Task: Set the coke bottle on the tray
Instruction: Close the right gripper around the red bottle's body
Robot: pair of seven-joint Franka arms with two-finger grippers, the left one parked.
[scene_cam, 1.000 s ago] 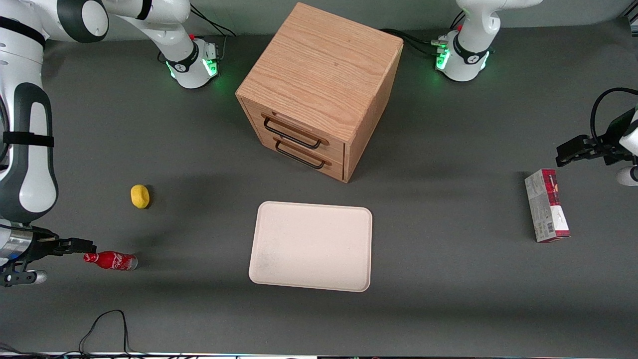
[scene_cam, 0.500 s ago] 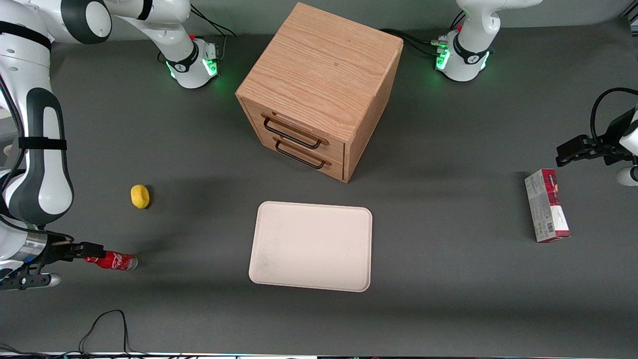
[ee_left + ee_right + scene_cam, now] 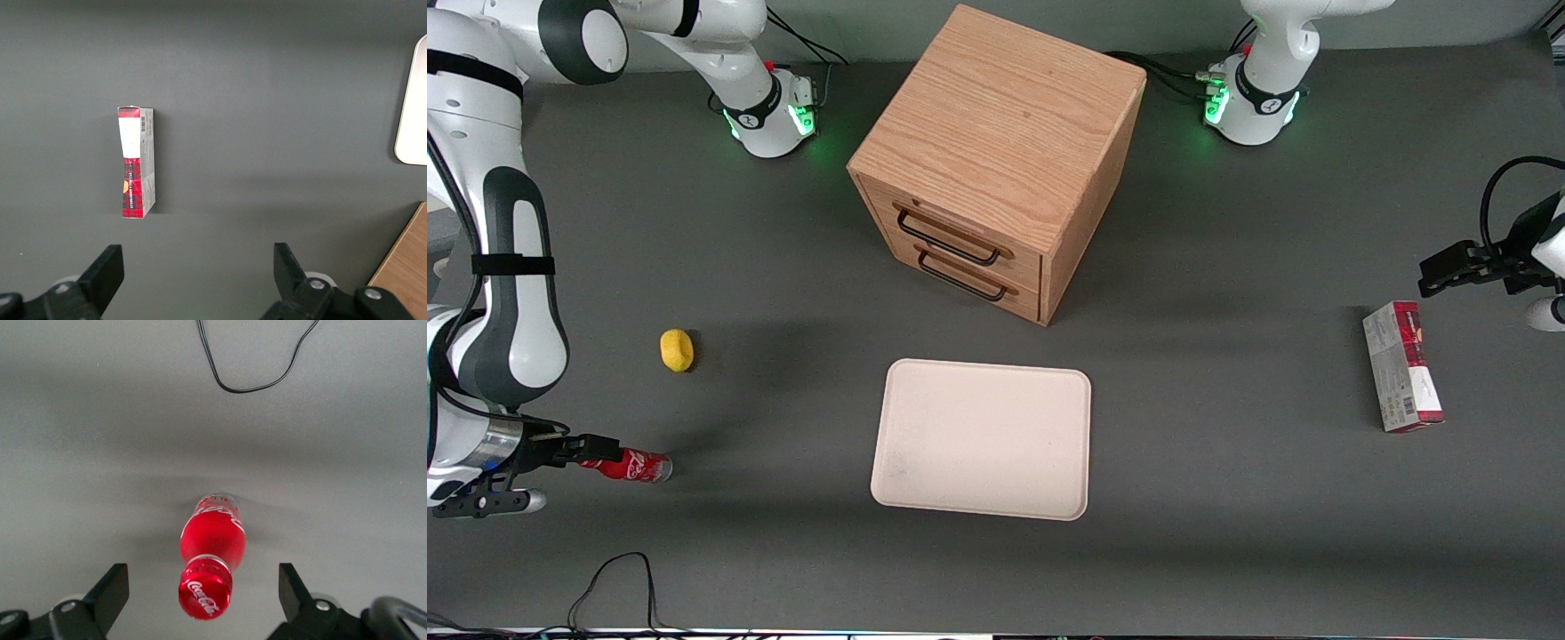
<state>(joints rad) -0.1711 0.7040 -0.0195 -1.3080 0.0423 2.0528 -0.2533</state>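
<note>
The coke bottle [image 3: 630,465], small and red with white script, stands upright on the grey table toward the working arm's end. Its cap points at my gripper [image 3: 600,444]. In the right wrist view the bottle [image 3: 212,547] is seen from above, its red cap end between the two open fingers [image 3: 112,592], which do not touch it. The gripper [image 3: 203,592] is well above the table at the cap end. The tray [image 3: 983,437], cream and flat with a low rim, lies empty in the middle of the table, nearer the front camera than the drawer box.
A wooden drawer box [image 3: 996,160] with two black handles stands farther from the camera than the tray. A yellow lemon-like lump [image 3: 677,349] lies near the bottle. A red-and-grey carton [image 3: 1402,366] lies toward the parked arm's end. A black cable [image 3: 609,582] loops near the table's front edge.
My gripper has moved mostly down toward the bottle; its fingers now reach the cap end. The bottle has not moved.
</note>
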